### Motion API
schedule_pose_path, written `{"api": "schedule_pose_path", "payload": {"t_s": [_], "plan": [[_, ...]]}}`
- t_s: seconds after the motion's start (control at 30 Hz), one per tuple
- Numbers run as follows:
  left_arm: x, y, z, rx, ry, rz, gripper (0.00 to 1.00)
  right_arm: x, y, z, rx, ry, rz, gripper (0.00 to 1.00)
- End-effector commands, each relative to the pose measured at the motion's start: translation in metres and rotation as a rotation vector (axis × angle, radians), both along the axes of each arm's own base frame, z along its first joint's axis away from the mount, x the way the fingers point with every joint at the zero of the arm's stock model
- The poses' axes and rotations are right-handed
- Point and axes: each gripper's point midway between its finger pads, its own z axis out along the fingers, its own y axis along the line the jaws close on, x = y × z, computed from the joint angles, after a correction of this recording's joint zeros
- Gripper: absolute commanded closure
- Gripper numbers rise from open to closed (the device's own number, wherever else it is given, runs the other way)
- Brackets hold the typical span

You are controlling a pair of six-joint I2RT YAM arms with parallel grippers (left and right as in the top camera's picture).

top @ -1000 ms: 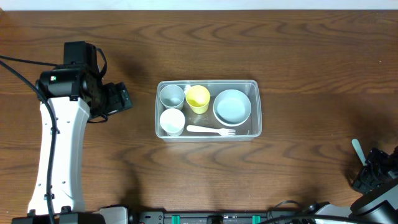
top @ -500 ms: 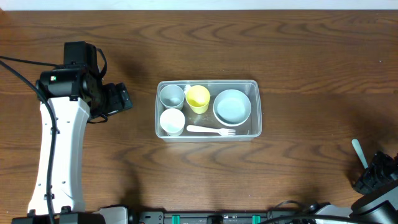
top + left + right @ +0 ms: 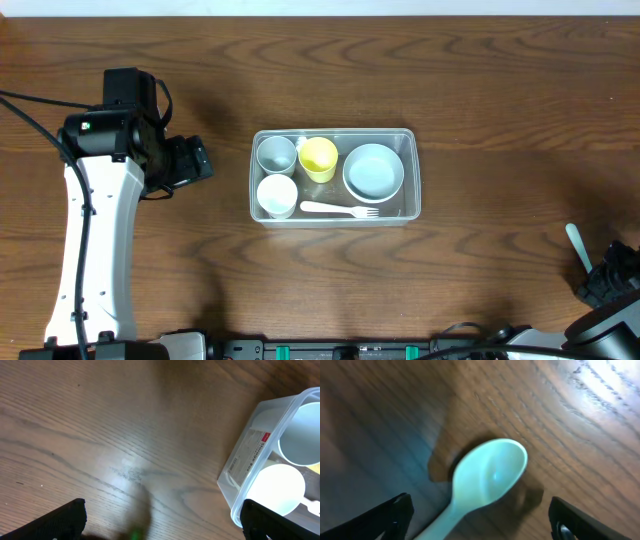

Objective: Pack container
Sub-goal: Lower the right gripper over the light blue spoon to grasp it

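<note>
The clear container (image 3: pixel 411 140) stands mid-table and holds a grey cup (image 3: pixel 276 153), a yellow cup (image 3: pixel 319 157), a white cup (image 3: pixel 277 194), a pale bowl (image 3: pixel 374 170) and a white fork (image 3: pixel 338 209). Its corner shows in the left wrist view (image 3: pixel 248 455). My left gripper (image 3: pixel 196 160) is open and empty (image 3: pixel 160 520), just left of the container. A pale green spoon (image 3: pixel 576 246) lies at the table's front right. My right gripper (image 3: pixel 600 278) is open over it, with the spoon (image 3: pixel 490 472) between its fingers (image 3: pixel 480 517).
The brown wooden table (image 3: pixel 480 90) extends all round the container. The right gripper is close to the table's front right edge.
The right gripper has shifted slightly toward the front right corner. The spoon, the left arm and the container have not moved.
</note>
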Motion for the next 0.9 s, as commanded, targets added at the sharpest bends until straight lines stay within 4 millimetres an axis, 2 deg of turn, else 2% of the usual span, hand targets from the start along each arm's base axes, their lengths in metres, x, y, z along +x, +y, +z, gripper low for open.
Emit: {"api": "schedule_pose_path", "payload": {"t_s": [0.0, 0.37, 0.7, 0.83, 0.87], "plan": [[-0.003, 0.002, -0.003, 0.003, 0.016, 0.012, 0.02, -0.003, -0.005, -0.006, 0.004, 0.019, -0.027, 0.13], [-0.003, 0.002, -0.003, 0.002, 0.016, 0.012, 0.02, 0.004, 0.019, -0.041, 0.158, 0.025, 0.007, 0.15], [-0.005, 0.002, -0.004, 0.002, 0.024, 0.012, 0.02, 0.01, 0.024, -0.042, 0.181, 0.002, 0.063, 0.22], [-0.005, 0.002, -0.004, 0.002, 0.023, 0.012, 0.02, 0.018, 0.029, -0.041, 0.21, -0.048, 0.066, 0.3], [-0.005, 0.002, -0.004, 0.002, 0.023, 0.012, 0.02, 0.02, 0.029, -0.041, 0.214, -0.062, 0.067, 0.34]]}}
